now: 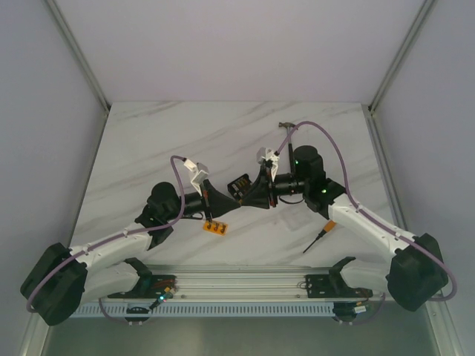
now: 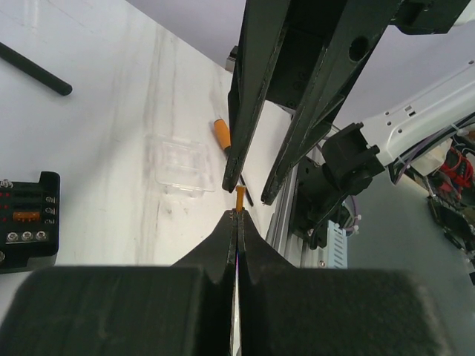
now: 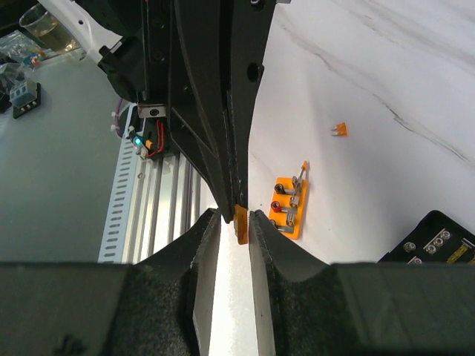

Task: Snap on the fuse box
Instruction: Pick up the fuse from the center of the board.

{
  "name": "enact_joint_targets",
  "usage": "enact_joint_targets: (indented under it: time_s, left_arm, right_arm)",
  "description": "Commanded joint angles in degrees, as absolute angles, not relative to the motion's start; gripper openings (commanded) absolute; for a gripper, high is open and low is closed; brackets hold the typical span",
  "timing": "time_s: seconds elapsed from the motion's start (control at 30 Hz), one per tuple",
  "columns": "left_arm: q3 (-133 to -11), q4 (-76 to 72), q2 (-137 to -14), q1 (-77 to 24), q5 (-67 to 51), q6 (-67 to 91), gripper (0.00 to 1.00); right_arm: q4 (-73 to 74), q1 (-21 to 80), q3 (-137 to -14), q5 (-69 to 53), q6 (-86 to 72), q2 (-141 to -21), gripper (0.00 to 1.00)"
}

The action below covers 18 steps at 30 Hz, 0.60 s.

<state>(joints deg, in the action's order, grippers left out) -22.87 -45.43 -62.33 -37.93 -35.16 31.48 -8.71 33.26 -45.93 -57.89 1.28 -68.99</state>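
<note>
The black fuse box [image 1: 239, 183] lies on the marble table just behind the two meeting grippers; it shows at the left edge in the left wrist view [image 2: 26, 222] and at the bottom right corner in the right wrist view [image 3: 434, 241]. My left gripper [image 2: 237, 212] is shut on a small orange fuse [image 2: 240, 199], which sticks out past its tips. My right gripper [image 3: 234, 216] faces it tip to tip, its jaws parted on either side of that same fuse [image 3: 240, 225], with a gap on one side. Both grippers hang above the table in front of the box.
An orange strip with dark dots [image 3: 288, 208] lies below the grippers, and a loose orange fuse [image 3: 340, 130] lies farther out. A clear plastic cover [image 2: 180, 165] and an orange-handled screwdriver [image 2: 221, 132] rest near the front rail. A hammer [image 1: 286, 137] lies behind.
</note>
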Motion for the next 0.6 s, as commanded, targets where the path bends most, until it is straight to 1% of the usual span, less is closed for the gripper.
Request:
enact_joint_targets:
  time_s: [0.0,0.1,0.33,0.5,0.57]
  left_arm:
    - [-23.6,-48.8,-62.7,-37.9,-37.0,31.8,0.00]
    - [-23.7,-48.9,-62.8,-37.9,-37.2,31.9,0.00]
    - [-23.9,-49.7,-62.9,-37.9,-37.5,32.4,0.00]
    - [-23.8,-49.8,-62.8,-37.9,-37.6,32.5,0.00]
    - [-23.8,-49.7,-62.8,-37.9,-37.5,32.5,0.00]
  right_arm:
    - [-10.9,32.9,-46.1,-59.9,0.1,-68.3,0.28]
    - [-11.1,32.9,-46.1,-60.4,0.0,-68.6,0.26]
    - [-11.0,32.9,-46.1,-61.3,0.3,-69.4,0.24]
    - [-10.9,33.0,-46.1,-61.4,0.3,-69.7,0.20]
    - [-10.6,32.9,-46.2,-61.4,0.5,-69.7,0.15]
